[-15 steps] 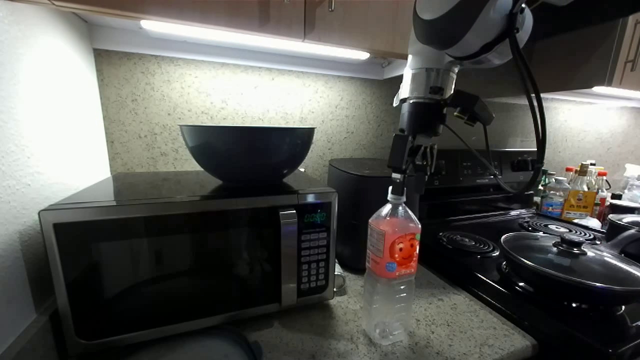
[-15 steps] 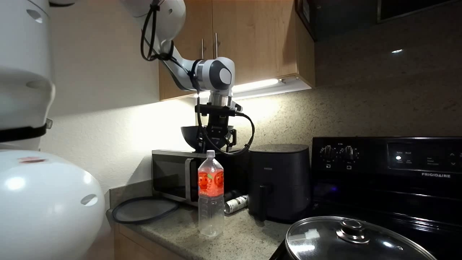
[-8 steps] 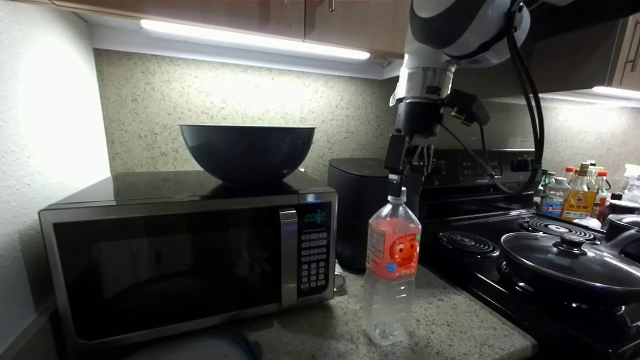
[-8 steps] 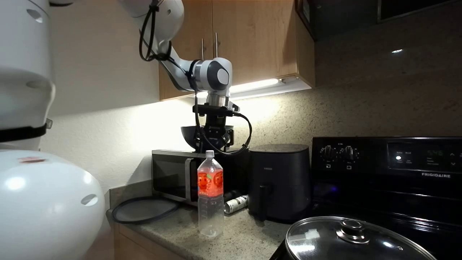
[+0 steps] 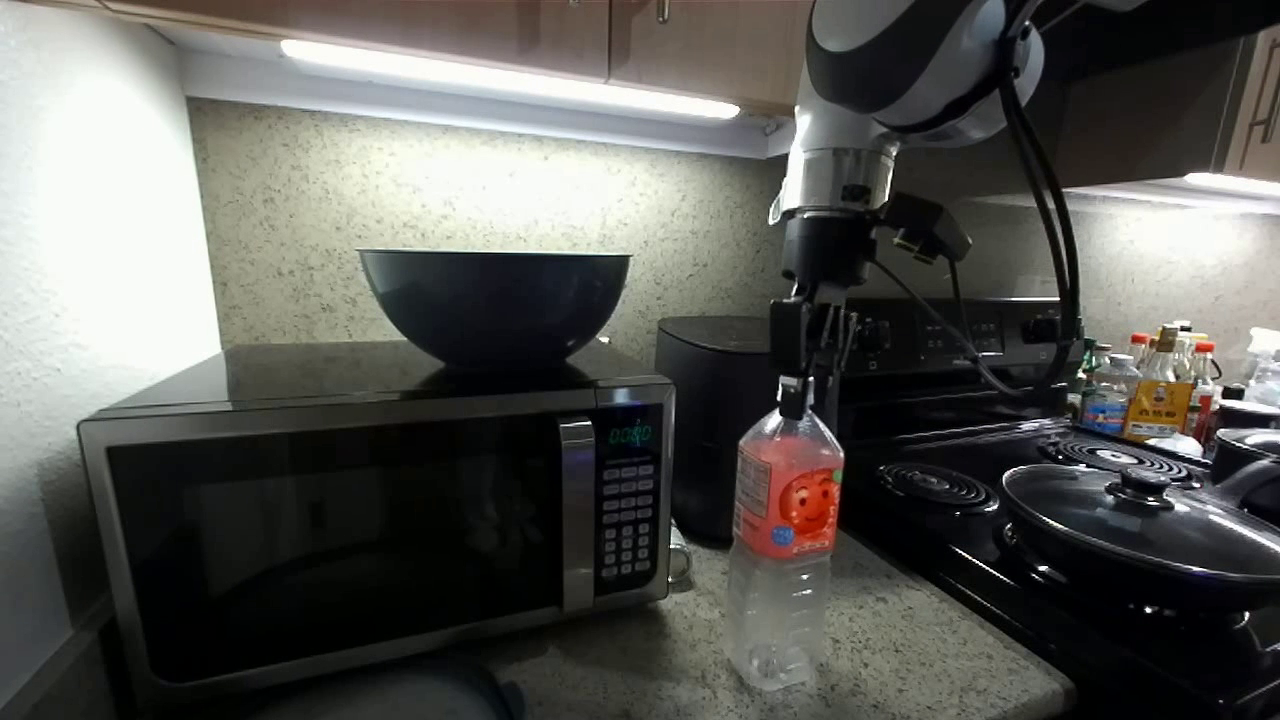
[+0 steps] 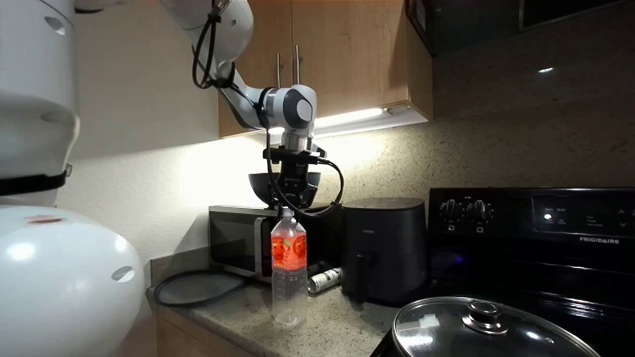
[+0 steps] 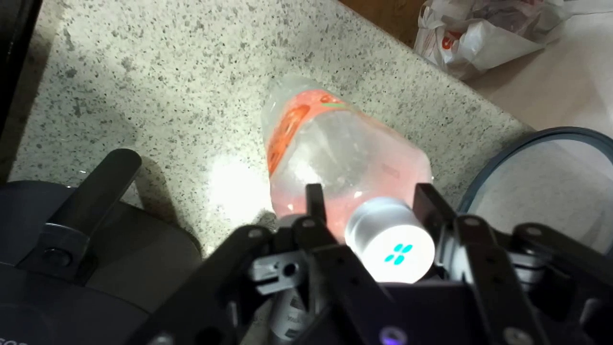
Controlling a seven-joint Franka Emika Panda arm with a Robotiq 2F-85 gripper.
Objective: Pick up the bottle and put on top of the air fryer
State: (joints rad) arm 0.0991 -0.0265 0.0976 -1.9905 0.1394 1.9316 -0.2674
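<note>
The bottle [image 5: 785,530], clear with a red-orange label and white cap, stands upright on the counter in both exterior views. In the wrist view I look down on the bottle [image 7: 335,148], its cap between my fingers. My gripper [image 7: 369,197] is partly narrowed; a gap shows between the left finger and the cap, while the right finger is close against or touching it. An exterior view has the gripper [image 5: 812,398] at cap height, hiding the cap. The black air fryer [image 6: 384,248] stands behind the bottle there; its flat top [image 6: 384,203] shows.
The microwave [image 5: 340,500] carries a large dark bowl [image 5: 495,300]. A can [image 6: 325,280] lies between microwave and air fryer. On the stove is a lidded pan [image 5: 1150,530]. A dark-rimmed round lid [image 6: 198,289] lies near the counter's edge.
The gripper has come down over the bottle's cap, shifting slightly left in both exterior views. Its fingers have drawn closer together. The bottle has hardly moved.
</note>
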